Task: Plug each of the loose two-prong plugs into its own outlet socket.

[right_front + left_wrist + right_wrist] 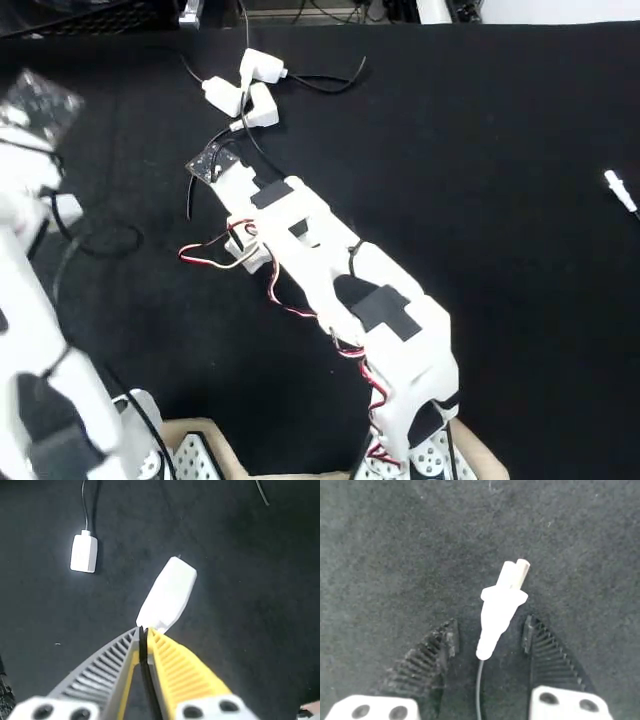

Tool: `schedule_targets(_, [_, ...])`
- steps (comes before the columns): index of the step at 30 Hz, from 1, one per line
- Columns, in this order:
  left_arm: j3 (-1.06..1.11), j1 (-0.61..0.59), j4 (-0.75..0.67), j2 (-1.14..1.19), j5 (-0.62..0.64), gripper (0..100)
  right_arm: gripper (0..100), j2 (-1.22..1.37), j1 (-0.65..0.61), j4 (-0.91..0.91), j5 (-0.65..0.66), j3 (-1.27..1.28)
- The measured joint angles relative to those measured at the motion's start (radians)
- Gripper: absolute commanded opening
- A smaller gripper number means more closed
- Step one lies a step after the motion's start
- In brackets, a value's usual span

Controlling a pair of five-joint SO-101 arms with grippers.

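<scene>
Looming closest in the high view, the left arm (30, 330) rises along the table's left edge, its upper end blurred. Beside it the right arm (340, 280) stretches from the near edge diagonally across the black table (500, 120), with red and white wires (215, 255) looping off its side. Its tip, the right gripper (213, 163), hangs low over the table, well short of a cluster of white outlet sockets (245, 90). These lie touching one another near the far edge, trailing black leads (330, 85). Well apart, by the right edge, lies a far plug (620, 190).

Left wrist view: the left gripper (143, 630) has its pincer pressed narrow, the grey and yellow fingers (180, 665) meeting at the tips. A thin dark line runs between them, and I cannot tell whether it is a cord. The tips sit at the near end of a white socket block (170, 592) held up above the cloth. A second socket block (83, 553) sits apart, its socket cable (84, 505) running away.

Right wrist view: the pincer stands wide, with dark fingers (427, 655) either side of a two-prong plug (502, 600) and not touching it. It lies flat on the table, prongs (516, 572) pointing away from the gripper, its plug cord (479, 690) running back between the fingers
</scene>
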Motion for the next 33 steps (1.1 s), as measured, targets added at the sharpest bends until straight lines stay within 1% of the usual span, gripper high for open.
schedule_targets(3, [0.245, 0.051, -0.141, -0.157, 0.0, 3, 23.7, 0.0, 0.0, 0.0, 0.0, 0.0])
schedule_targets(5, [0.385, 0.1, -0.206, -0.256, 0.002, 3, 23.7, 0.0, 0.0, 0.0, 0.0, 0.0])
schedule_targets(8, [0.551, 0.195, -0.259, -0.393, 0.075, 3, 23.7, 0.0, 0.0, 0.0, 0.0, 0.0])
schedule_targets(12, [0.715, 0.296, -0.275, -0.528, 0.203, 3, 23.7, 0.0, 0.0, 0.0, 0.0, 0.0])
schedule_targets(16, [0.836, 0.331, -0.275, -0.606, 0.269, 3, 23.7, 0.0, 0.0, 0.0, 0.0, 0.0])
schedule_targets(20, [0.967, 0.367, -0.324, -0.632, 0.311, 3, 23.7, 0.0, 0.0, 0.0, 0.0, 0.0])
schedule_targets(25, [1.057, 0.437, -0.351, -0.632, 0.322, 4, 23.7, 0.0, 0.0, 0.0, 0.0, 0.0])
schedule_targets(29, [1.082, 0.46, -0.377, -0.632, 0.324, 11, 23.9, 0.0, 0.0, 0.0, 0.0, 0.0])
schedule_targets(31, [1.097, 0.457, -0.423, -0.632, 0.325, 16, 24.0, 0.0, 0.0, 0.0, 0.0, 0.0])
schedule_targets(33, [1.132, 0.427, -0.479, -0.632, 0.328, 20, 24.0, 0.0, 0.0, 0.0, 0.0, 0.0])
